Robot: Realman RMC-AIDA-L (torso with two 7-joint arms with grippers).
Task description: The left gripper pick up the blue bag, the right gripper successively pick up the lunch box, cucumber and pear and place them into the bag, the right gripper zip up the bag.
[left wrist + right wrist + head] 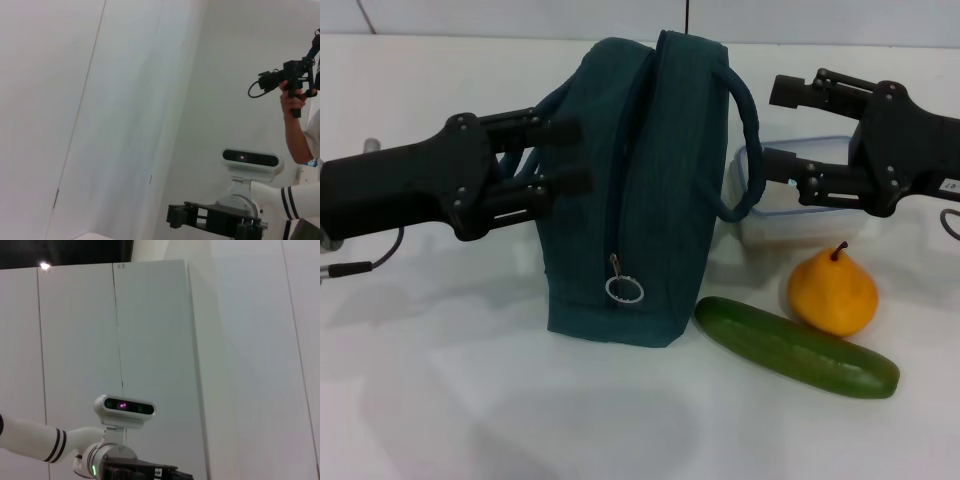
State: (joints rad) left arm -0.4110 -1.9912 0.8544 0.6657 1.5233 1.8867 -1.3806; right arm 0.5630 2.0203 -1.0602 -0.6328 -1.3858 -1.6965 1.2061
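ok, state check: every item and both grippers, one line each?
Dark teal fabric bag: upright on the table, zip looks open.
Clear plastic lunch box: on the table behind the pear, outside the bag.
Green cucumber: lying flat, outside the bag.
Yellow pear: upright, outside the bag.
Left gripper: at the bag's handle.
Right gripper: open, above the lunch box.

We see a plain white tabletop (440, 400) filling the lower part of the head view, meeting a pale wall (520, 15) along the top edge. In the left wrist view, smooth white wall panels (100, 100) with thin vertical seams cover most of the frame. In the right wrist view, similar panels (150, 330) rise to a dark ceiling strip at upper left, where one small light (45, 265) glows.
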